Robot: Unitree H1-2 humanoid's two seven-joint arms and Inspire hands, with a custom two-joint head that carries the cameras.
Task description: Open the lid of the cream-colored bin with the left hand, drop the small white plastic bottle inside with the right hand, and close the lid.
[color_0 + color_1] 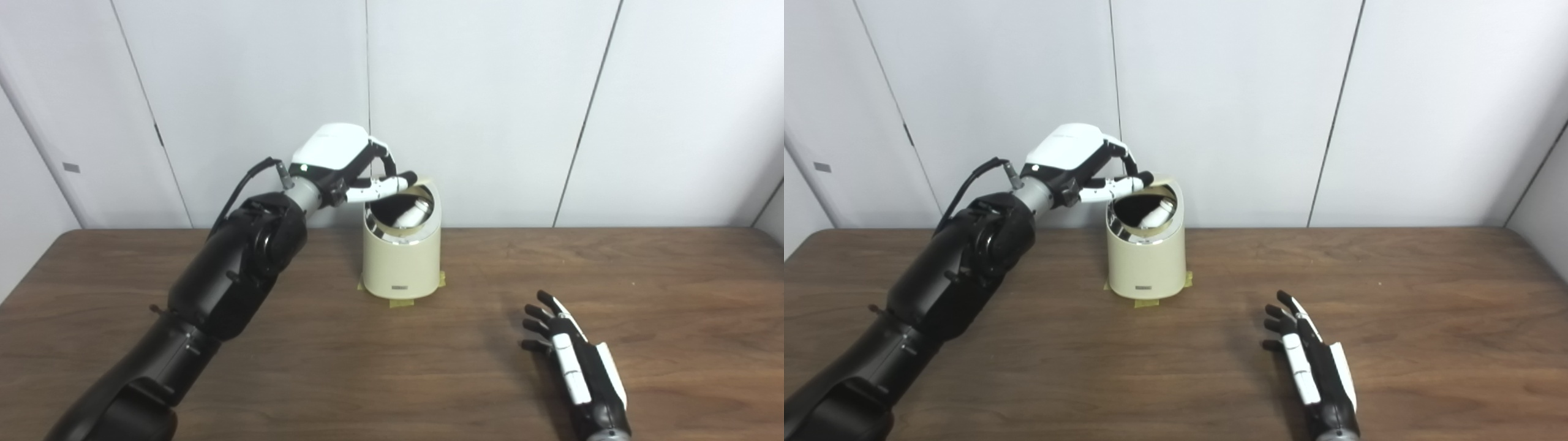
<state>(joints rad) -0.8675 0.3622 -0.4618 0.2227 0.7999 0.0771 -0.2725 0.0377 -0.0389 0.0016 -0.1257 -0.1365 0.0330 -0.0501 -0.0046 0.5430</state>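
Observation:
The cream-colored bin (pixel 401 257) stands on the wooden table near the back wall. Its lid (pixel 432 195) is tipped up at the back, so the dark opening shows. The small white plastic bottle (pixel 411 214) lies inside the opening; it also shows in the right eye view (pixel 1157 215). My left hand (pixel 343 160) is at the bin's upper rim, its fingers closed on the edge of the lid. My right hand (pixel 572 361) rests low over the table to the front right of the bin, fingers spread and empty.
Yellow tape (pixel 401 302) sticks out under the bin's base. The brown table (pixel 674 275) runs back to a white panelled wall just behind the bin. My left forearm (pixel 233 275) crosses the table's left side.

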